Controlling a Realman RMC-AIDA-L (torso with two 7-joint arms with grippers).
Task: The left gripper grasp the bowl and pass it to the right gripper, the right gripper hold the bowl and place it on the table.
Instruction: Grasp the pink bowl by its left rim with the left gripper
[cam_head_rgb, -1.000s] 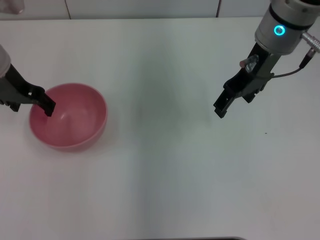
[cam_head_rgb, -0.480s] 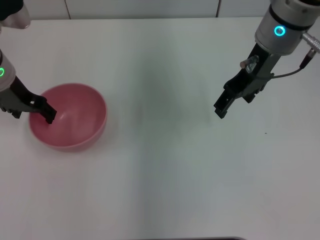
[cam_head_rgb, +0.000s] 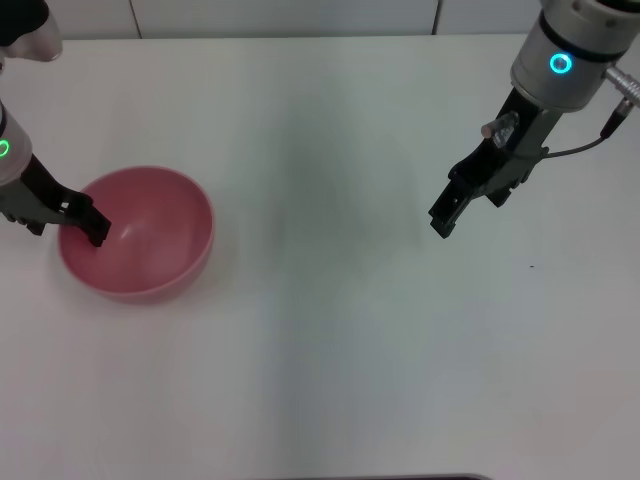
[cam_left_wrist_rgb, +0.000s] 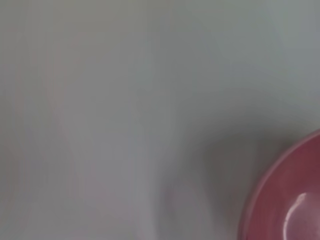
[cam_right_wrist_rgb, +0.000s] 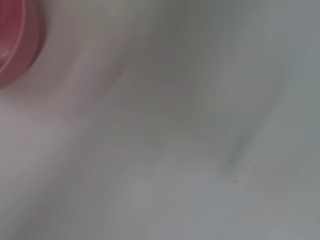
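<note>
The pink bowl (cam_head_rgb: 150, 245) stands upright on the white table (cam_head_rgb: 320, 330) at the left. My left gripper (cam_head_rgb: 65, 222), on the green-ringed arm, is open across the bowl's left rim. One finger (cam_head_rgb: 97, 228) reaches inside the bowl and the other sits outside it. My right gripper (cam_head_rgb: 441, 222), on the cyan-ringed arm, hangs above the table's right half, far from the bowl and holding nothing. The left wrist view shows part of the bowl (cam_left_wrist_rgb: 290, 200) at its edge. In the right wrist view the bowl (cam_right_wrist_rgb: 15, 40) shows in a corner.
A tiled wall edge (cam_head_rgb: 300, 20) runs along the back of the table. A tiny dark speck (cam_head_rgb: 531, 266) lies on the table below the right gripper. A thin black cable (cam_head_rgb: 580, 145) loops off the right arm.
The left gripper has shifted slightly down at the bowl's rim, and its green ring has come into view. The bowl and the right arm have stayed put.
</note>
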